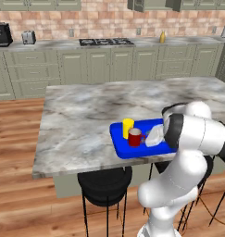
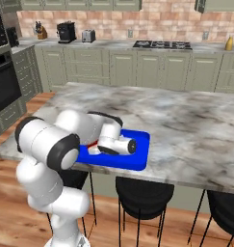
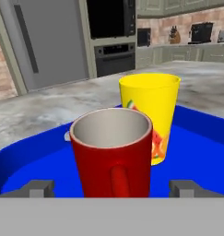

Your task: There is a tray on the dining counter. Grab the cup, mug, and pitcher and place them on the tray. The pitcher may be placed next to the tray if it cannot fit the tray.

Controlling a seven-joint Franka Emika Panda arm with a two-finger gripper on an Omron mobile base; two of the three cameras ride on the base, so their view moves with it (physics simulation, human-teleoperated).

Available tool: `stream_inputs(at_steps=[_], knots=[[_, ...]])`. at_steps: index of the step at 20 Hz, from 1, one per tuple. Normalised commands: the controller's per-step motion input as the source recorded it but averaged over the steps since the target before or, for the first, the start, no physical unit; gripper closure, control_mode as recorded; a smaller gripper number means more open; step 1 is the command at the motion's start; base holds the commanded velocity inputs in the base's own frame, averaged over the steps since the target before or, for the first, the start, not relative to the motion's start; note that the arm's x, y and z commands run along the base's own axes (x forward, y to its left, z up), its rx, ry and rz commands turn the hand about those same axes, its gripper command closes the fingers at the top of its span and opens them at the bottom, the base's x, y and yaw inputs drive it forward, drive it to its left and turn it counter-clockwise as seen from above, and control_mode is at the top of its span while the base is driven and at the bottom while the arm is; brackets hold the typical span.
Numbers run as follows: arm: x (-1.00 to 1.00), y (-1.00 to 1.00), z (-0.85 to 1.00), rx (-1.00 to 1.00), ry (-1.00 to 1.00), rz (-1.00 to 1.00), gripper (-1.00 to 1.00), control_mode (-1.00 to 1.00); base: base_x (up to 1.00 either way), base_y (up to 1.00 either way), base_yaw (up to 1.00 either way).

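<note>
Apparently, jaws open facing mug [image 3: 111,156].

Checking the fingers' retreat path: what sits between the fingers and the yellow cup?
The red mug, upright on the blue tray, handle facing the camera, stands between the open fingers and the cup, in the hand view.

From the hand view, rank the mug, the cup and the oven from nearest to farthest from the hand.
1. Mug: just beyond the open hand's fingertips, on the tray.
2. Cup: just behind the mug, on the right.
3. Oven: far back, beyond the dining counter.
</note>
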Motion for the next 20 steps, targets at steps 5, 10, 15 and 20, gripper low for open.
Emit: stream_inputs(at_steps=[5,10,15,20], knots=[[-0.43,-0.06,0.66,0.0,0.0,0.0,-1.0,-1.0,0.0,0.0,0.0],[-0.3,-0.04,0.61,0.0,0.03,-0.05,-1.0,-1.0,0.0,0.0,0.0],[-0.27,-0.06,0.74,-0.03,0.06,-0.21,-1.0,-1.0,0.0,0.0,0.0],[-0.17,-0.01,0.69,0.0,0.13,-0.3,-1.0,-1.0,0.0,0.0,0.0]])
